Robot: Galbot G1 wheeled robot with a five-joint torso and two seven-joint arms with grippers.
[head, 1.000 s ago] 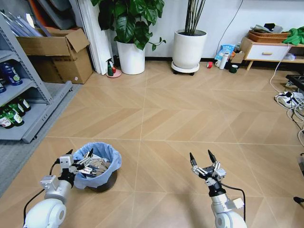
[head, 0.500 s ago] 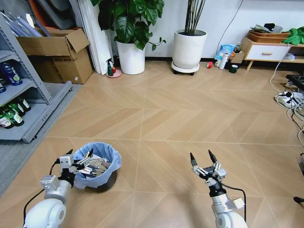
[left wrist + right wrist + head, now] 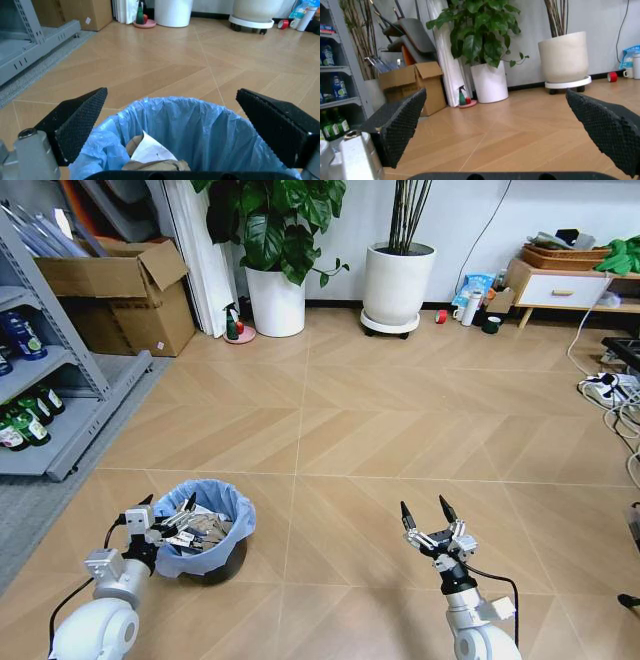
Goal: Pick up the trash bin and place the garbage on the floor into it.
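The trash bin [image 3: 212, 532], small, black and lined with a light-blue bag, stands on the floor [image 3: 400, 430] at the near left. Crumpled paper garbage [image 3: 147, 152] lies inside it. My left gripper [image 3: 170, 508] is open at the bin's near-left rim. In the left wrist view its fingers [image 3: 80, 122] spread wide to either side of the blue bag [image 3: 200, 123], apart from it. My right gripper [image 3: 424, 515] hovers open above bare tiles at the near right, holding nothing. Its wide-apart fingertips [image 3: 397, 125] frame the room in the right wrist view.
A grey shelf [image 3: 60, 410] with bottles and a cardboard box [image 3: 120, 295] line the left side. Two white plant pots [image 3: 398, 283] and a green spray bottle [image 3: 232, 325] stand at the back wall. A low cabinet [image 3: 560, 288] and a power strip with cables [image 3: 608, 390] are on the right.
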